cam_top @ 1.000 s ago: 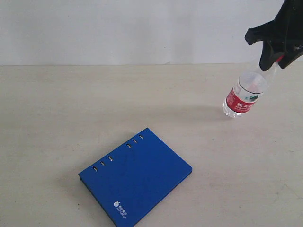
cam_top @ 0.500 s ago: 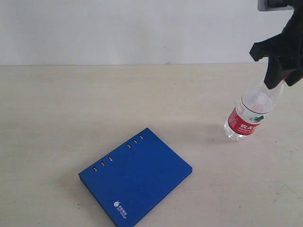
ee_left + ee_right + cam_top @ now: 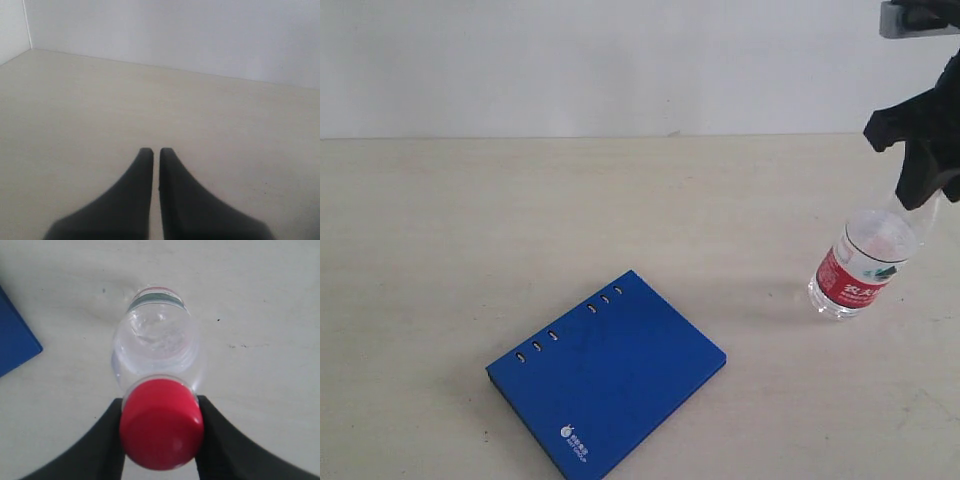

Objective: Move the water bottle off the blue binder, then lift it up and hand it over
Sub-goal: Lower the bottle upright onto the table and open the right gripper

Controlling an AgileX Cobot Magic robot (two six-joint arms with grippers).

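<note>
My right pincer [image 3: 161,432] clamps the water bottle [image 3: 865,270] by its red cap. The bottle has sunk lower and rightward, tilted at the frame's right edge, well apart from the blue binder [image 3: 605,385] at lower centre. My left pincer [image 3: 155,155] is shut and empty. The binder looks free to lift.

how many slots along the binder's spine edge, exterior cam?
6, all on the blue binder along its spine edge: three slots grouped toward the nearer left corner, three more toward the farther corner. Nothing covers that edge, so none looks hidden.
</note>
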